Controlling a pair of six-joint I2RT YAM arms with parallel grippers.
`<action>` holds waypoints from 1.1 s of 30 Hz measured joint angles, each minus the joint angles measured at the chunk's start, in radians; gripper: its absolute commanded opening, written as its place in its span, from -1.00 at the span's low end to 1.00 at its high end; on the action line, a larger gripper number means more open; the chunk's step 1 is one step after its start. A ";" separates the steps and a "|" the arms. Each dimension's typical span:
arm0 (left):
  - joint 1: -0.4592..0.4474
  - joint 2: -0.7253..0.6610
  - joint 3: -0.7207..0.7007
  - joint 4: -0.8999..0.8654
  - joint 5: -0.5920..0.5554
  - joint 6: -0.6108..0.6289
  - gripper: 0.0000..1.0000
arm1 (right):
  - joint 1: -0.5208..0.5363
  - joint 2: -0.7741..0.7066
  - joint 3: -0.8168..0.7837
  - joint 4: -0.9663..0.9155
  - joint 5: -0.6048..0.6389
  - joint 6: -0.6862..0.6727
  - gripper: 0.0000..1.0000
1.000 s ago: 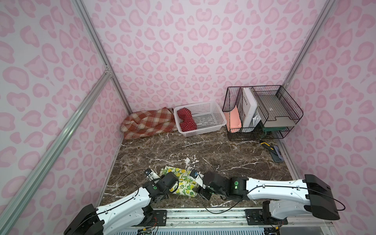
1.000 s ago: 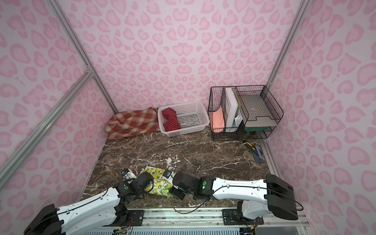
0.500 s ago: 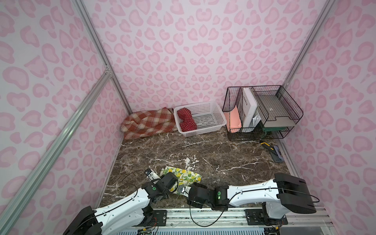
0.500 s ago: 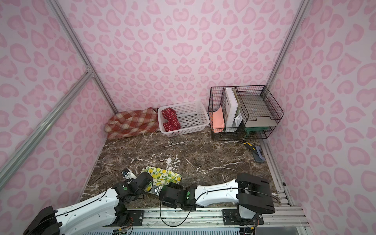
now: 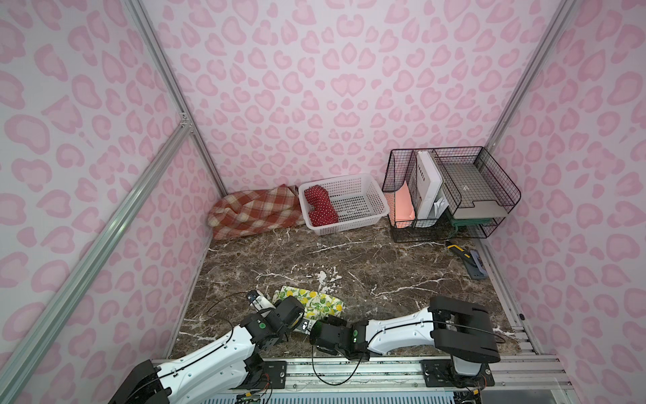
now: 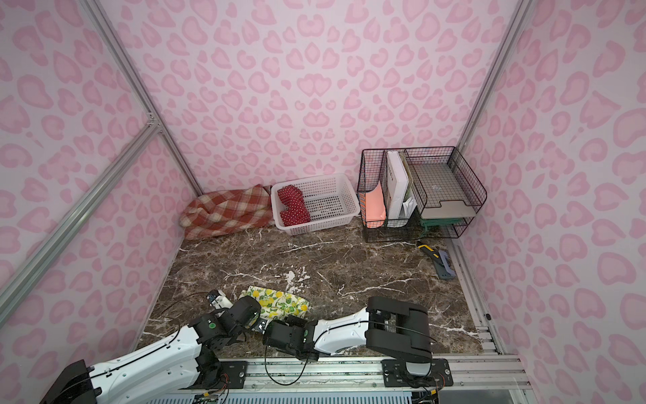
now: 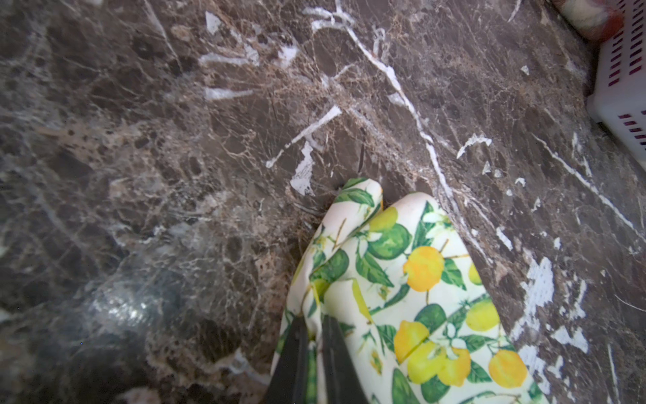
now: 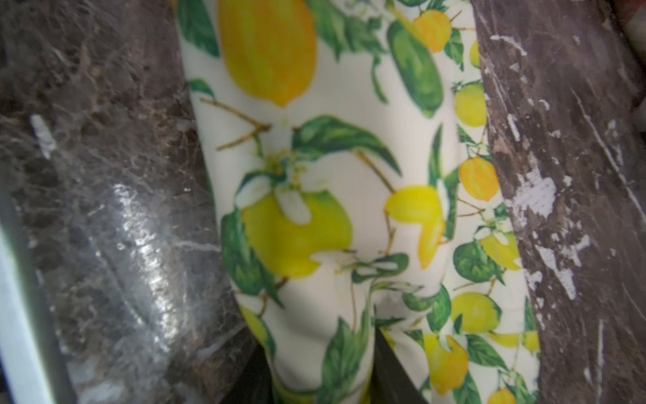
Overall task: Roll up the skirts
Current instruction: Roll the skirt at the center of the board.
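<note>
Near the front of the worktop (image 5: 384, 266) lies the lemon skirt (image 5: 316, 302); the left hand (image 7: 312, 327) pinches its edge, nearly closed, and the right hand (image 8: 320, 346) clamps a thicker fold.

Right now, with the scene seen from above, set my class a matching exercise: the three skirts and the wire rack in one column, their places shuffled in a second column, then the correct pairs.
Column 1
1. lemon skirt
2. polka-dot skirt
3. plaid skirt
4. black wire rack

Column 2
A. inside the white basket
B. back right corner of the marble table
C. near the table's front edge
D. back left corner, beside the basket

Pairs: 1-C, 2-A, 3-D, 4-B
</note>
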 measured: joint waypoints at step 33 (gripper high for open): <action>0.019 -0.280 0.107 -0.333 -0.059 0.006 0.89 | -0.541 0.389 0.358 -0.356 -1.647 0.033 -0.98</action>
